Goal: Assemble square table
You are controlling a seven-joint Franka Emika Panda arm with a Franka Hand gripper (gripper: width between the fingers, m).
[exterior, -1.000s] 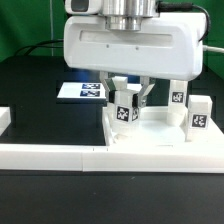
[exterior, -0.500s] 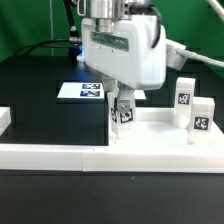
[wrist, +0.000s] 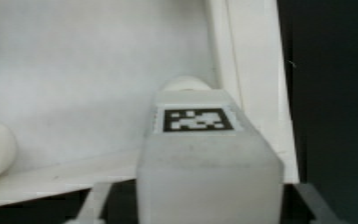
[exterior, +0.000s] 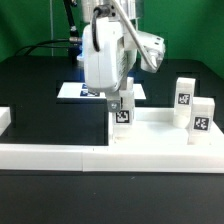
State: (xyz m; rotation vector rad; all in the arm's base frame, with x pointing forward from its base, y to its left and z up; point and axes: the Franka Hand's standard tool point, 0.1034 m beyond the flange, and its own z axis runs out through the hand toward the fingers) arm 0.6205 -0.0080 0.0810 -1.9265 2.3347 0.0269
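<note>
Leg going into a corner of the square table

Nearest, the border rail [exterior: 60, 156]; behind it the gripper [exterior: 121, 100] pinches a tagged leg [exterior: 122, 113] upright at a corner of the square table [exterior: 150, 130], two legs [exterior: 184, 97] standing beyond. The wrist view shows the leg's tag [wrist: 197, 121] against the rim; seating remains unclear.

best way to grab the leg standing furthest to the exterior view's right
Take that leg by its upper half, coming straight down from above. It stands upright on the tabletop, so its two untagged side faces suit a two-finger pinch. Another leg stands close by, toward the exterior view's left and a little behind, so judge the finger clearance on that side carefully. The pincer looks occupied with a third leg.
</note>
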